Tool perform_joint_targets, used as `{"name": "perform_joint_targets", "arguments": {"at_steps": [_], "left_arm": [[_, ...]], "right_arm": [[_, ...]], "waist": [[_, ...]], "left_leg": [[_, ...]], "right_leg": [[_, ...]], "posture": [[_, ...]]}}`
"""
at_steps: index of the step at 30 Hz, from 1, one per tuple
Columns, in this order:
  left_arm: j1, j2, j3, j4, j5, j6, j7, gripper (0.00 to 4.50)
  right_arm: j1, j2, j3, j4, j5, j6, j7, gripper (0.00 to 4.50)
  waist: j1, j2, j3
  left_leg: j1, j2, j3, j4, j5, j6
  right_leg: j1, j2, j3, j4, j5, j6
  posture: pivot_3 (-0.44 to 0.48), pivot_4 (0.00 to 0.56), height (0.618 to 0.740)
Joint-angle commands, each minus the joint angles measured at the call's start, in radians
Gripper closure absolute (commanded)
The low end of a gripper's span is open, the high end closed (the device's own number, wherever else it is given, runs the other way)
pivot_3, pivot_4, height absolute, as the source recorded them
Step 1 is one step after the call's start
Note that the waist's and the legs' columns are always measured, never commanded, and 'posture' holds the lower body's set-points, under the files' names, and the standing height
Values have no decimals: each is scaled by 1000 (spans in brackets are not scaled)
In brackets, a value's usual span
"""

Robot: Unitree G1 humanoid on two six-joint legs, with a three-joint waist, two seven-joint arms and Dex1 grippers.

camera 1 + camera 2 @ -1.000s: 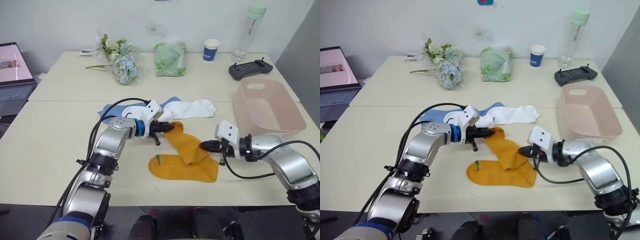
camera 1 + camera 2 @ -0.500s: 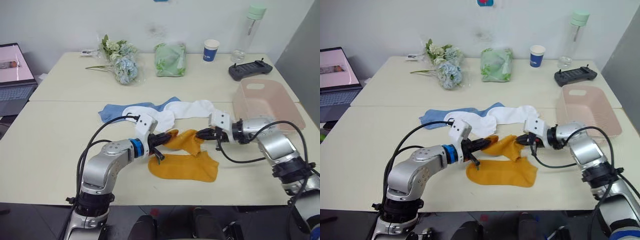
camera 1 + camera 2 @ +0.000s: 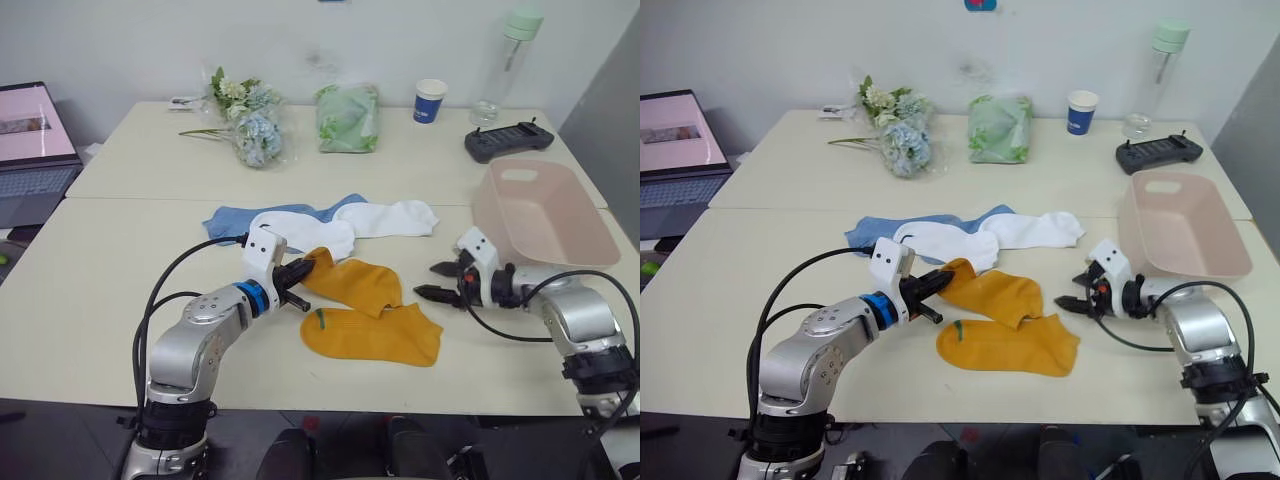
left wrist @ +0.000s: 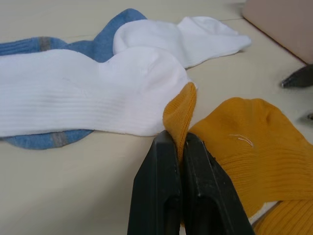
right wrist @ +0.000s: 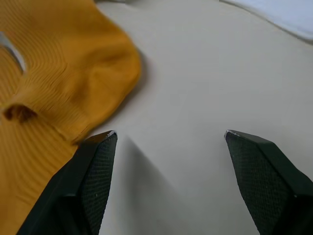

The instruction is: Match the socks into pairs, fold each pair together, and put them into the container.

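Since the earlier frame, the right gripper (image 3: 437,281) has released the upper yellow sock (image 3: 352,282) and withdrawn, jaws wide, toward the container (image 3: 545,215). Left gripper (image 4: 179,147) pinches that sock's end. Risk: dragging it one-handed may bunch it or shift the lower yellow sock (image 3: 372,335).

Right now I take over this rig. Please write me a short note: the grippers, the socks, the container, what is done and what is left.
Left gripper: shut on the upper yellow sock, pinching its end.
Right gripper: open, holding nothing, just beside the yellow socks.
Lower yellow sock lies flat, partly under the upper one.
White socks and blue socks lie overlapped further back.
Container, on the robot's right, holds no socks.
Done: yellow socks brought together. Left: fold them, pair the rest, fill the container.
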Motion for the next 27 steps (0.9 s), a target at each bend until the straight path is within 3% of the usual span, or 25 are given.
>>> {"name": "perform_joint_targets", "arguments": {"at_steps": [1, 4, 7, 16, 21, 27], "left_arm": [[-7, 2, 0, -20, -21, -22, 1, 4500], [-16, 8, -14, -7, -14, -34, -1, 4500], [-22, 12, -21, 4, -11, -43, -4, 4500], [-27, 27, -20, 23, -13, -58, -4, 4500], [41, 51, -20, -54, -45, -70, -42, 4500], [113, -19, 42, -186, -184, -17, 3, 4500]], "right_arm": [[4, 13, -10, -106, 32, 72, -52, 693], [10, 68, 20, -118, 29, 91, -111, 693], [-8, 94, 33, -95, 23, 96, -139, 1275], [-22, 86, 22, -92, 42, 85, -139, 4461], [-40, 51, -78, -125, 135, 139, -102, 4461], [-70, -32, -178, -146, 239, 268, -95, 4461]], "waist": [[-2, 0, 0], [-3, 0, 0], [-4, 0, 0], [-4, 0, 0], [-4, 0, 0], [-3, 0, 0]], "left_leg": [[0, 0, -1, 0, 0, 0], [0, -1, -1, 0, 0, 0], [0, -1, -1, 0, 0, 0], [0, -1, -1, 0, 0, 0], [0, -1, -1, 0, 0, 0], [-1, -1, -2, 0, 0, 0]], "right_leg": [[0, 0, 0, 0, 0, 0], [1, 0, -3, 0, 0, 0], [1, 1, -2, 1, 0, 0], [1, 0, -2, -1, 0, 0], [1, 0, -2, -1, 0, 0], [1, 0, -2, -3, 0, 0]], "posture": [[0, 150, 740], [0, 150, 740], [0, 150, 740], [0, 150, 740], [0, 150, 740], [0, 150, 740]]}}
